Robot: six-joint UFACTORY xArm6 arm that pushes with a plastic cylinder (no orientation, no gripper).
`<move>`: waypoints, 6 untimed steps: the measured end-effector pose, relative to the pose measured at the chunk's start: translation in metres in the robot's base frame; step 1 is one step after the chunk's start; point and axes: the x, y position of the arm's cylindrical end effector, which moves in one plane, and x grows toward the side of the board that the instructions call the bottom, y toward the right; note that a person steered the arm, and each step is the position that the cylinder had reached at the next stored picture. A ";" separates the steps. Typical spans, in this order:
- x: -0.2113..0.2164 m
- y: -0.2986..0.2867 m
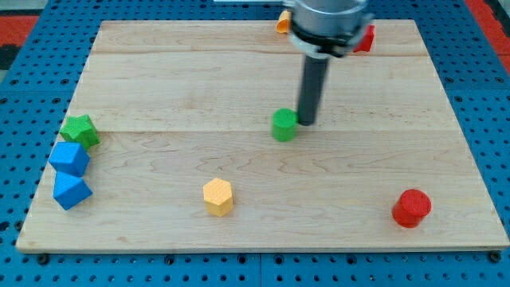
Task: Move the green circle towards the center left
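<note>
1. Green circle [284, 125] is a short round cylinder standing upright on its flat end, so its axis runs straight up from the desk [159, 80]. Being round, it has no real long side and no heading you could call out from above.
2. Looks-wise it's solid bright green, flat top, smooth side wall, with a slightly darker shade on the side facing the view's bottom.
3. It sits around the middle of the desk, a touch toward the view's right of dead centre.
4. My tip [307, 122] is down at the surface just to the view's right of the green circle, right up against it or near enough. Can't quite tell if they actually touch.
5. End effector is only that straight dark rod, so there's nothing on it to be apart, together or clamped on anything.
6. Over at the view's left edge: a green star-ish block [80, 131], with two blue blocks below it, the upper one [69, 159] and the lower one [72, 190], all bunched close.
7. Yellow hexagon [217, 196] sits toward the view's bottom, left of centre.
8. Red cylinder [411, 207] is at the bottom right.
9. Up top, half hidden behind the arm, an orange block [282, 21] and a red block [365, 37]; shapes unclear.
</note>
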 end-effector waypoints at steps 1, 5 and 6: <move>0.007 -0.117; 0.043 -0.179; 0.016 -0.236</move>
